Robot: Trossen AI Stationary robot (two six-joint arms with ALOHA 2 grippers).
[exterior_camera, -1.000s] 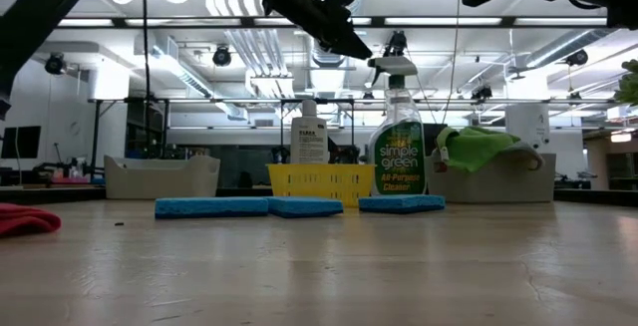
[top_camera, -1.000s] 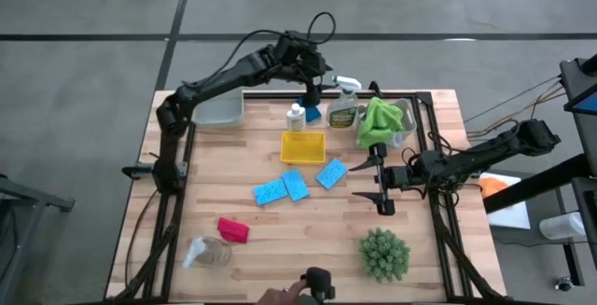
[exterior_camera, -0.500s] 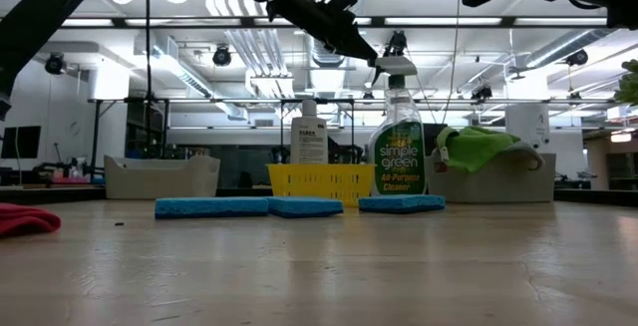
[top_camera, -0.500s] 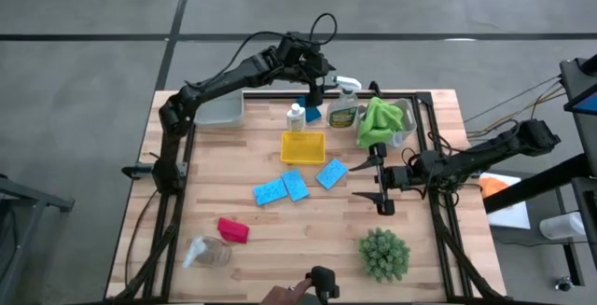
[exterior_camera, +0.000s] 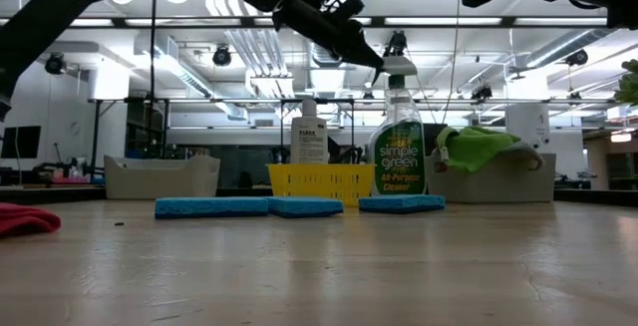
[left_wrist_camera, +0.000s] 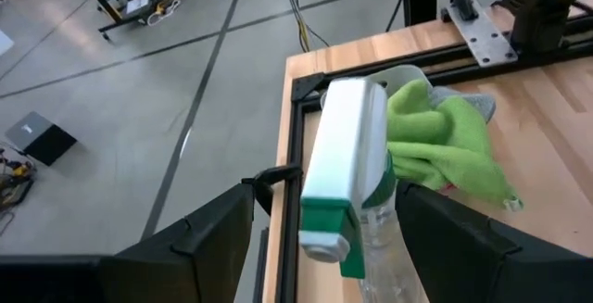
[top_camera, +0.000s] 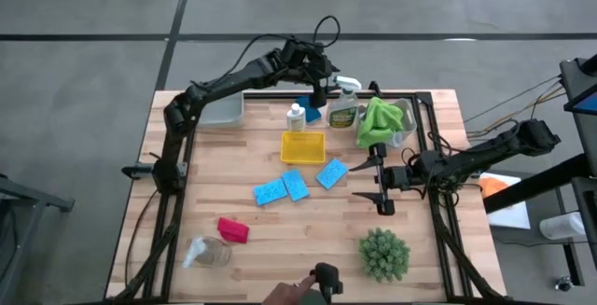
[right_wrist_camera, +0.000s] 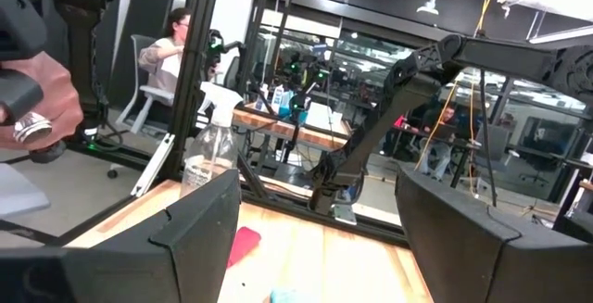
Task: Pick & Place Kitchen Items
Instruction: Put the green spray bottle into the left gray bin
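A clear spray bottle (top_camera: 343,109) with a white trigger head (left_wrist_camera: 341,155) stands at the table's far edge; it also shows in the low view (exterior_camera: 398,152). My left gripper (left_wrist_camera: 324,247) is open at the height of that head, one finger on either side, touching nothing; it also shows in the high view (top_camera: 323,87). A small white bottle (top_camera: 296,117) stands left of the spray bottle. Three blue sponges (top_camera: 297,185) lie mid-table. A green cloth (top_camera: 378,118) lies in a bin. A magenta cloth (top_camera: 233,229) and a clear bottle (top_camera: 207,251) are near left. My right gripper (top_camera: 381,182) is open and empty at the right.
A yellow tray (top_camera: 303,146) lies mid-table, a grey bin (top_camera: 219,109) at the far left, a spiky green plant (top_camera: 384,254) near right. Another blue piece (top_camera: 311,113) lies under my left gripper. A person's hand (top_camera: 291,294) holds a dark object at the near edge.
My left gripper has gone a little toward the table's right edge and slightly down, closing in on the spray bottle's trigger head. The bottle has stayed where it was.
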